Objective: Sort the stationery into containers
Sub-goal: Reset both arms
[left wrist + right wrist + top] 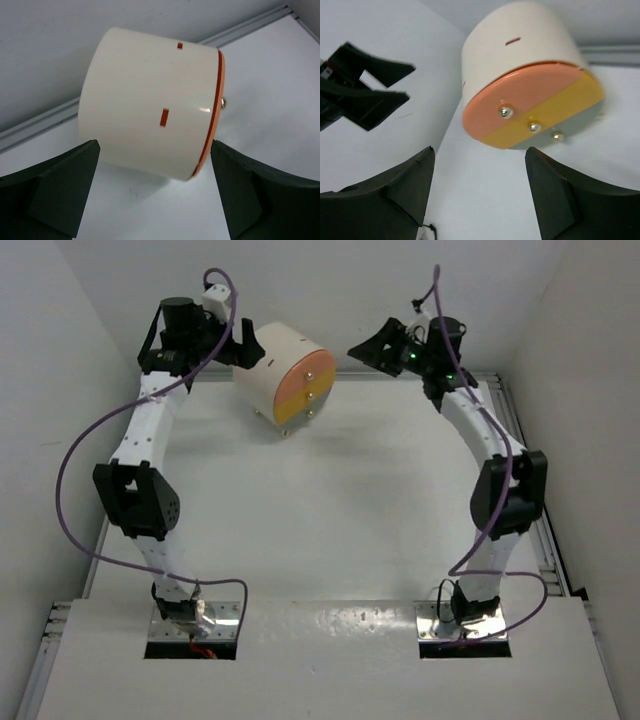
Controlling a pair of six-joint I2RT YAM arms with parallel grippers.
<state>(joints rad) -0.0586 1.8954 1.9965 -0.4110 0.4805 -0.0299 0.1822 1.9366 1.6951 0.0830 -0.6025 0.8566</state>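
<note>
No highlighters or pens show in any view. The cream-white round cabinet [270, 370] stands at the back of the table, its face turned front-right. Its pink-peach drawer [515, 95], yellow-orange drawer [560, 112] and a pale bottom drawer [582, 125] are shut, each with a small metal knob [506, 111]. My left gripper [248, 348] is open and empty just left of the cabinet, whose side fills the left wrist view [145, 105]. My right gripper [362, 348] is open and empty, apart from the cabinet, to the right of its face.
A raised rail [400, 373] runs along the table's back edge, and side rails [530, 440] run along the right. White walls close in the back and both sides. The left gripper also shows in the right wrist view [365, 95], left of the cabinet.
</note>
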